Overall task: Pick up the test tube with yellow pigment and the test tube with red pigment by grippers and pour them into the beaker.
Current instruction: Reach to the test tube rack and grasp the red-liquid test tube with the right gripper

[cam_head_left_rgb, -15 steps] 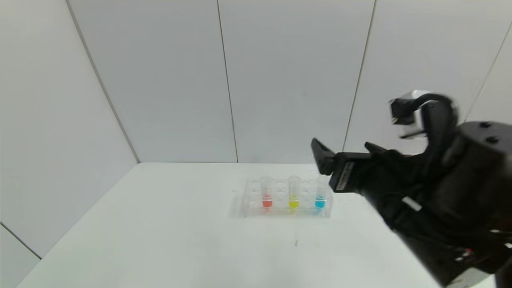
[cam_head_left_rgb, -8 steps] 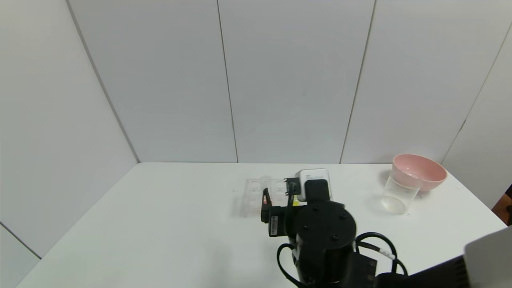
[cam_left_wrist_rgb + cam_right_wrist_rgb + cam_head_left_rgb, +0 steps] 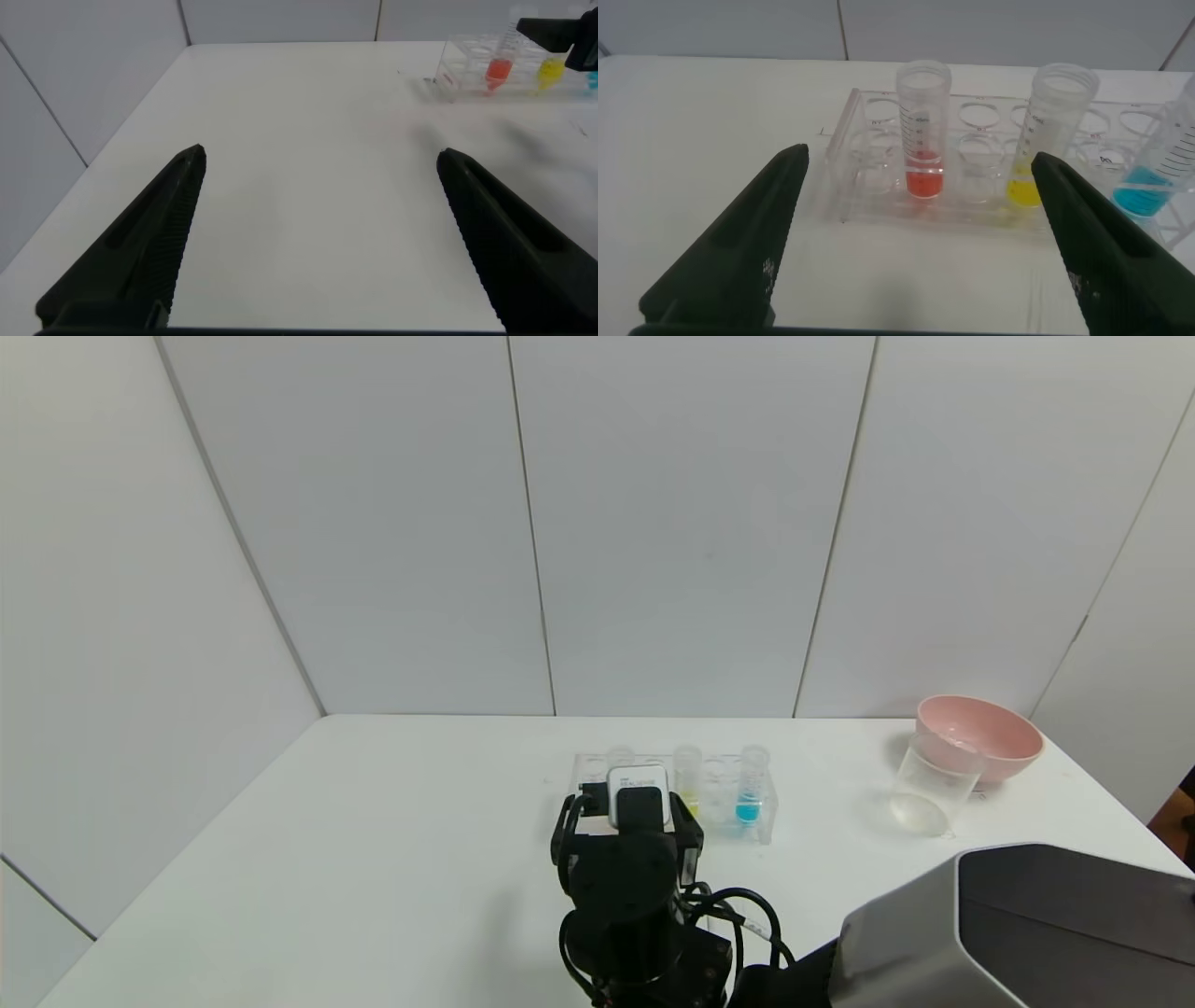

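The test tube with red pigment [image 3: 923,140] and the test tube with yellow pigment [image 3: 1044,140] stand upright in a clear rack [image 3: 864,149]. My right gripper [image 3: 920,159] is open just in front of the rack, its jaws spread wide, facing the red tube and touching nothing. In the head view the right gripper [image 3: 627,821] hides the red tube; the yellow tube [image 3: 688,786] shows beside it. The beaker [image 3: 934,784] stands far right on the table. My left gripper [image 3: 320,152] is open and empty over bare table, far from the rack [image 3: 467,65].
A tube with blue liquid [image 3: 750,793] stands at the rack's right end. A pink bowl [image 3: 980,733] sits behind the beaker, touching it or nearly so. The white table [image 3: 373,859] ends at grey wall panels behind.
My right arm has swung from the table's right side down and leftwards to the front of the rack, now facing the red tube. The tubes have not moved.
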Available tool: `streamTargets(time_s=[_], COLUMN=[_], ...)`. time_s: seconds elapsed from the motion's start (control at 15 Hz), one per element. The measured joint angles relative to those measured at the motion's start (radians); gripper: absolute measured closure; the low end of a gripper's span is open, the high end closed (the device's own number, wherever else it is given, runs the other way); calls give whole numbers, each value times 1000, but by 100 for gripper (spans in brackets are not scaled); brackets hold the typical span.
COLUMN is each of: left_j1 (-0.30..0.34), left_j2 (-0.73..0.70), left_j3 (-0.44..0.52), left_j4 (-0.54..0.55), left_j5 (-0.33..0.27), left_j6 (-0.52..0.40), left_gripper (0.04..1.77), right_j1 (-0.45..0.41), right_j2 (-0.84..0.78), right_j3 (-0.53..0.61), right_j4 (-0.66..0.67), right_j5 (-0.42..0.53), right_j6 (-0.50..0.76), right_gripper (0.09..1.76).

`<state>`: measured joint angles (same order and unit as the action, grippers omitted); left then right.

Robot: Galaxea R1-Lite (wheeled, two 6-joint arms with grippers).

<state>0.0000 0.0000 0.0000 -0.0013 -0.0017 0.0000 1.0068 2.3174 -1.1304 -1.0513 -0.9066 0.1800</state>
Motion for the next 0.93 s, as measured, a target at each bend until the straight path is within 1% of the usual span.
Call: streamTargets(time_s=[0.27, 0.67, 0.93], left_j1=[0, 0, 0], left_j2=[0, 0, 0], left_j3=[0, 0, 0], left_j4=[0, 0, 0], left_j5=[0, 0, 0], left_j6=[0, 0, 0], left_gripper=[5, 5, 5], right_j1=[-41, -101, -121], right_j2=[50, 106, 134], right_j3=[-78, -158, -214], right_j4=[43, 73, 102], right_j5=[42, 121, 132], right_j6=[1, 5, 5], right_gripper=[14, 14, 14])
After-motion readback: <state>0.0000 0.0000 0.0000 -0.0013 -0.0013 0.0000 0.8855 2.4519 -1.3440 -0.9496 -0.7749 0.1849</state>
